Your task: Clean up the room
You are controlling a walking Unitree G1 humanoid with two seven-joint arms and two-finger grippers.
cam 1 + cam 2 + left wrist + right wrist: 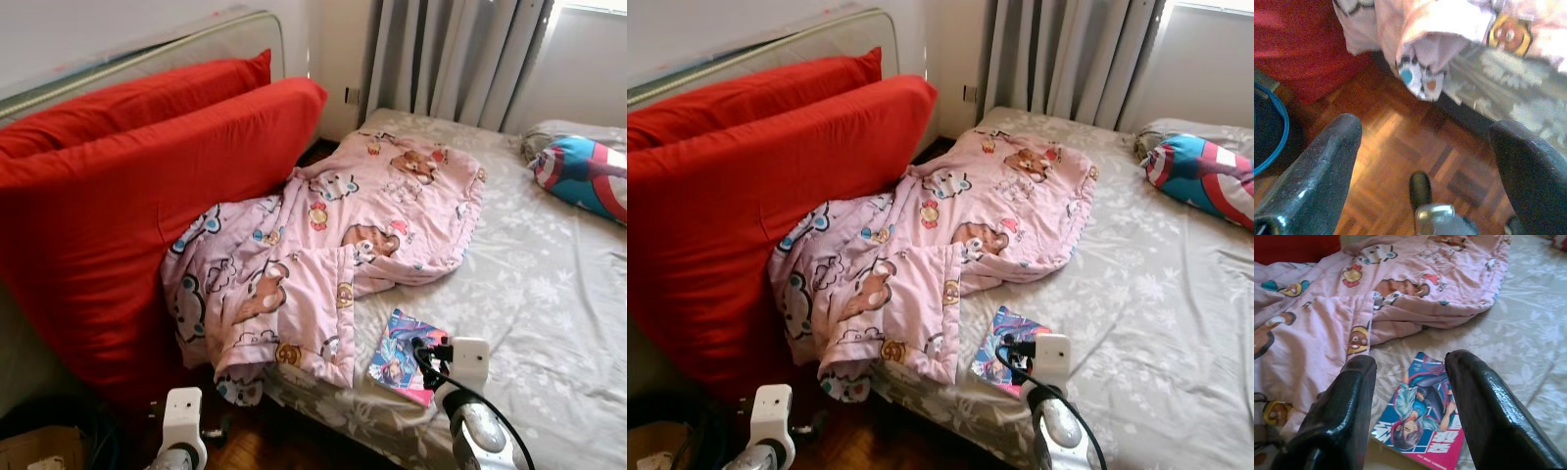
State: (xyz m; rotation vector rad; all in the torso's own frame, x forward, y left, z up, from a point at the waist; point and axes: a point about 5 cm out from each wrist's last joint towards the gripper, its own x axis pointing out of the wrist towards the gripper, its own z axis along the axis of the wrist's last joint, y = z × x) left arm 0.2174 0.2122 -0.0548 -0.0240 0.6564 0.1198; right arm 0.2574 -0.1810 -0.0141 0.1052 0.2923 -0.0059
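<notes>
Right gripper (1410,396) hovered over the comic book (1422,423) on the bed (549,294) — fingers apart, nothing grasped; left gripper (1425,161) hung wide open above the floor (1396,152).

Count, head views:
- Red cushions (147,186): two, stacked leaning, left half of frame.
- Pink cartoon-print quilt (333,235): one, crumpled, centre.
- Comic book (404,354): one, lower centre-right, just beside the quilt's edge.
- Blue-red-white pillow (583,176): one, upper right.
- Grey floral sheet (549,294): one.
- Grey curtain (451,54): one run of folds, top centre.
- Wall socket (352,95): one, top centre.
</notes>
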